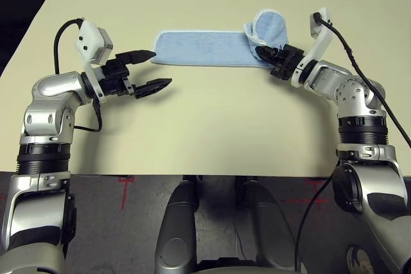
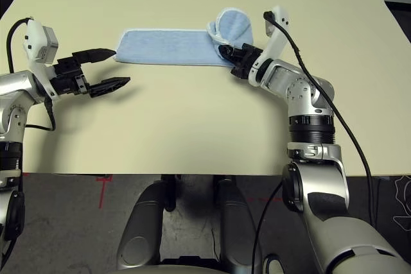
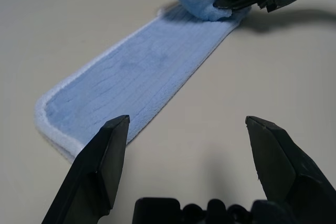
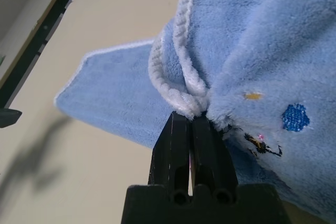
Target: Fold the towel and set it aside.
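The light-blue towel (image 1: pixel 202 47) with white edging lies as a long folded strip across the far middle of the table. Its right end (image 1: pixel 270 25) is lifted and curled up over the strip. My right gripper (image 1: pixel 262 51) is shut on that raised end, pinching the white edging (image 4: pixel 184 98); a small dark printed mark (image 4: pixel 260 142) sits next to the fingers. My left gripper (image 1: pixel 154 68) stands open just off the towel's left end (image 3: pixel 55 124), one fingertip (image 1: pixel 146 54) almost at the towel's corner, nothing between its fingers.
The cream table (image 1: pixel 212 126) spreads wide in front of the towel. Its front edge (image 1: pixel 205 174) runs near my body. Dark floor shows beyond the table's left side (image 1: pixel 19 17). Black cables hang from both wrists.
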Robot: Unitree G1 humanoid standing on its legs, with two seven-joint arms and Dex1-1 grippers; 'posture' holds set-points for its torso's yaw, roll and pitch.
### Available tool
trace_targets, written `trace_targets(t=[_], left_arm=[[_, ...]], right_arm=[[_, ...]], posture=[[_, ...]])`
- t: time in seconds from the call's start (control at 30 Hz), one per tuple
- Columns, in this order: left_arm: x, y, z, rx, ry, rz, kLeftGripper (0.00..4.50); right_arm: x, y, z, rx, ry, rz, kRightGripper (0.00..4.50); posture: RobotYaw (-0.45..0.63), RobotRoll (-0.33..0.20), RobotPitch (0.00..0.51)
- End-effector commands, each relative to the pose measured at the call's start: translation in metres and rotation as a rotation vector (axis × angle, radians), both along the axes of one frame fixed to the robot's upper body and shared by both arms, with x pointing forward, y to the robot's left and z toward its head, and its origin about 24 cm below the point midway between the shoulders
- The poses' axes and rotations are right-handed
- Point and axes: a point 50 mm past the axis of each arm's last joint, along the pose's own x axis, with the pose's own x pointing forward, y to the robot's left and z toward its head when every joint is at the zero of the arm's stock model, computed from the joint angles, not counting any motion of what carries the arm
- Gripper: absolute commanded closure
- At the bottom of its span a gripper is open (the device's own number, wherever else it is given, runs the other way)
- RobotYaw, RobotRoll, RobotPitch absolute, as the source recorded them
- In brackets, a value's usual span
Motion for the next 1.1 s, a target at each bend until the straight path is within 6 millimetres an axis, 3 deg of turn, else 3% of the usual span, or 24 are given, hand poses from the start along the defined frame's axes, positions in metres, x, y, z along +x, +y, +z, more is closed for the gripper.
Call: trace_targets(t=[0.03, 0.33, 0.43, 0.77, 0.93, 1.1], left_arm=[[-0.001, -0.003, 0.002, 0.025, -0.002, -0.013, 0.0], [-0.001, -0.004, 0.001, 0.031, -0.002, -0.013, 0.0], [-0.001, -0.003, 0.001, 0.034, 0.001, -0.013, 0.0], [0.0, -0.004, -0.001, 0.039, 0.008, -0.013, 0.0], [0.0, -0.004, -0.002, 0.041, 0.01, -0.014, 0.0], [0.0, -0.003, -0.002, 0.043, 0.01, -0.013, 0.0]], right_arm=[[0.001, 0.01, -0.006, -0.044, 0.027, 0.013, 4.45], [-0.006, 0.029, -0.012, -0.265, -0.084, 0.196, 4.45], [-0.005, 0.031, -0.008, -0.262, -0.095, 0.197, 3.7], [0.001, 0.032, 0.002, -0.13, -0.086, 0.139, 0.18], [0.001, 0.037, 0.004, -0.141, -0.109, 0.169, 0.08], [-0.01, 0.038, 0.012, -0.205, -0.235, 0.36, 0.08]], posture=[[0.04, 0.0, 0.28], [0.04, 0.0, 0.277], [0.04, 0.0, 0.276], [0.03, 0.0, 0.273], [0.03, 0.0, 0.268], [0.04, 0.0, 0.264]])
